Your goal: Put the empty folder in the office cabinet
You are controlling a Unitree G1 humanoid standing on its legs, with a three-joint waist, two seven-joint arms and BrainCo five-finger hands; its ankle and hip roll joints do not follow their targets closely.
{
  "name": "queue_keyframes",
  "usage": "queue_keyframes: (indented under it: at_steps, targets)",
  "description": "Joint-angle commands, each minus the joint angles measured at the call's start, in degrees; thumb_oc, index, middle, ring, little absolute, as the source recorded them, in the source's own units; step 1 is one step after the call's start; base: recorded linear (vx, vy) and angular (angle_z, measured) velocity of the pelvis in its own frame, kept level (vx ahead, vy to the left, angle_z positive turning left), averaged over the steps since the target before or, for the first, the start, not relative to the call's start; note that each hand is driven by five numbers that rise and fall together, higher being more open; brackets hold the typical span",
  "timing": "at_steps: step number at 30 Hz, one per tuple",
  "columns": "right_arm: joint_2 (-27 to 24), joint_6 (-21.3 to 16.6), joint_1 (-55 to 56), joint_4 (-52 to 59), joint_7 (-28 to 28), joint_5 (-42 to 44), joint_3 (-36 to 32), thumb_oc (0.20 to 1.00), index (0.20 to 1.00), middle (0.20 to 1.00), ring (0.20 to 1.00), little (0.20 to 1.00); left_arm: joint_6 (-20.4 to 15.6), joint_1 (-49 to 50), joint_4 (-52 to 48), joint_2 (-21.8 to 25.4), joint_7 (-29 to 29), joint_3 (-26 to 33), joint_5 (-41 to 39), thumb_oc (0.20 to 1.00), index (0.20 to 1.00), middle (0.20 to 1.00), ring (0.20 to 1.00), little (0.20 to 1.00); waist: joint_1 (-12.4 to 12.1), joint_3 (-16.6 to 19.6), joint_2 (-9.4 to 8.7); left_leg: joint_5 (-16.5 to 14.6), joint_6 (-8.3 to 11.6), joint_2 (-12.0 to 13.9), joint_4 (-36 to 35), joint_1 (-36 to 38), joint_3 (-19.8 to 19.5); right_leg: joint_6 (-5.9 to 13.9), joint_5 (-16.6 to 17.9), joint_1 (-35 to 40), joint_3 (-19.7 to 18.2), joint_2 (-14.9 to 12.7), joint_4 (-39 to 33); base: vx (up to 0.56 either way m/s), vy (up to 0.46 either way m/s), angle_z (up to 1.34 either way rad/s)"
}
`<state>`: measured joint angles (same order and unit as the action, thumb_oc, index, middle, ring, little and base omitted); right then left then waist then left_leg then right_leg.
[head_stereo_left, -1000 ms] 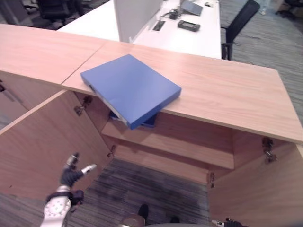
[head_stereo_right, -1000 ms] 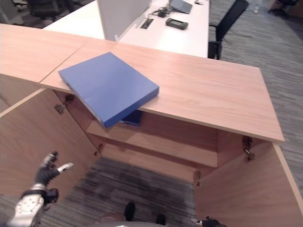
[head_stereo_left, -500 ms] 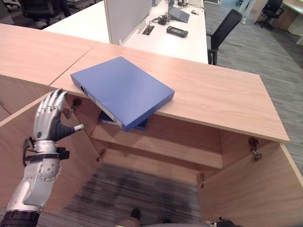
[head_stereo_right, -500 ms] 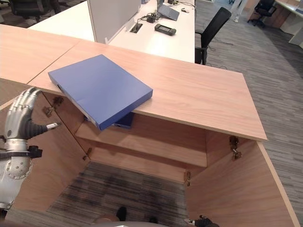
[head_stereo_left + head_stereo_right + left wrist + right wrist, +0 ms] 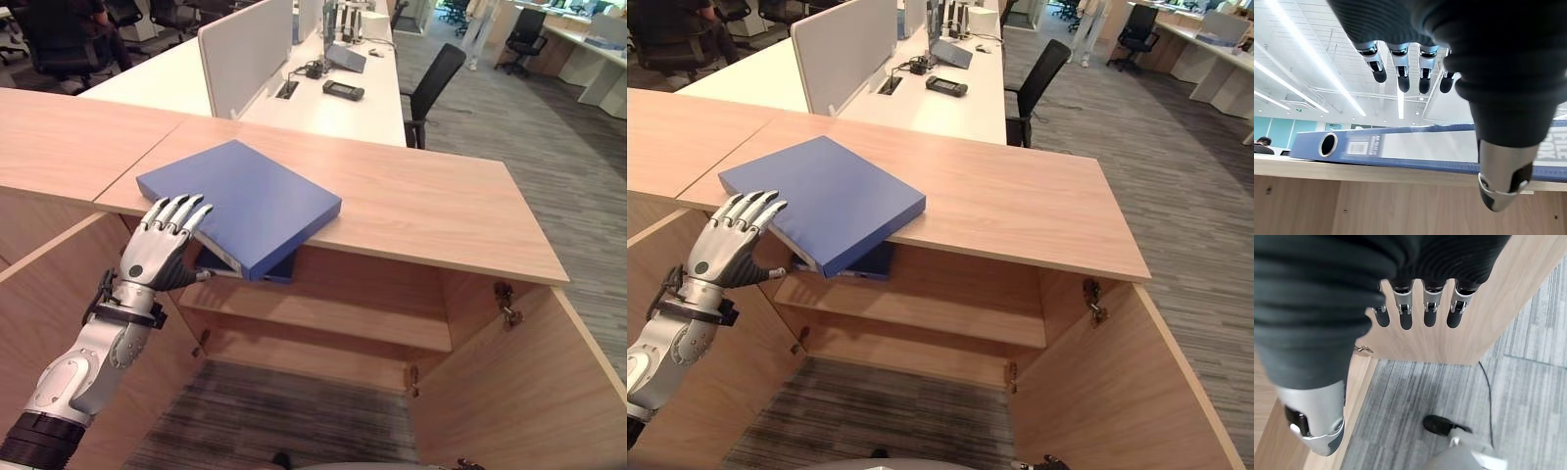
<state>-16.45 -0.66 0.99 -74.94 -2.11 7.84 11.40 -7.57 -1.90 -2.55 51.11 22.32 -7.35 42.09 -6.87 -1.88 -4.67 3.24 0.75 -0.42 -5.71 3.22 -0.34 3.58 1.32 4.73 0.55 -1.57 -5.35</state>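
A flat blue ring-binder folder lies left of centre in the head views on the light wooden counter that tops the open office cabinet, one corner jutting past the front edge above the cabinet's inner wooden shelf. The left robot hand is raised at the left of the frame, fingers straight and spread, their dark tips at the folder's near left edge; whether they touch it cannot be told. It holds nothing. In the left wrist view the folder's spine sits just beyond the fingertips. The right robot hand appears in its own wrist view, fingers straight and empty, beside a wooden cabinet door over grey carpet.

Half a second ago the left robot hand stood lower and further left, clear of the folder; it has since closed up to the folder's edge. The folder's overhang looks unchanged.
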Motion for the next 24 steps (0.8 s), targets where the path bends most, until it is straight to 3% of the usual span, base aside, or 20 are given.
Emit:
queue_keyframes:
  at_steps: [1,16,24]
  targets:
    - [-2.6,-0.5,-3.4,-1.8,0.1,-0.1,3.1,1.0,1.0,1.0,1.0,1.0,-1.2,-5.4,0.3,2.0,-0.5,-1.3,2.2,1.0,1.0,1.0,1.0,1.0,0.2,0.5,-0.77,-5.5,0.41,-0.9,0.7,-0.1,-1.5,4.82,0.9,-0.9,0.7,0.5,0.4,0.03,0.008,-0.06]
    - [-3.6,-0.1,-4.2,-1.8,0.1,-2.4,4.2,1.0,1.0,1.0,1.0,1.0,0.5,-12.8,7.4,0.5,-2.1,-9.8,4.9,1.0,1.0,1.0,1.0,1.0,1.4,1.0,-0.54,-6.1,0.4,-0.8,0.7,0.7,-0.9,4.93,0.7,-0.5,0.5,0.4,0.4,0.0,0.001,-0.01]
    - [-4.1,0.0,-4.7,-2.2,-0.2,-3.2,5.0,1.0,1.0,1.0,1.0,1.0,4.5,-18.0,18.0,-2.6,-0.6,-15.0,8.5,1.0,1.0,1.0,1.0,1.0,2.4,1.4,-0.31,-6.4,0.37,-0.7,0.7,1.3,-0.3,5.05,0.7,-0.3,0.3,0.2,0.4,0.0,0.003,-0.02]
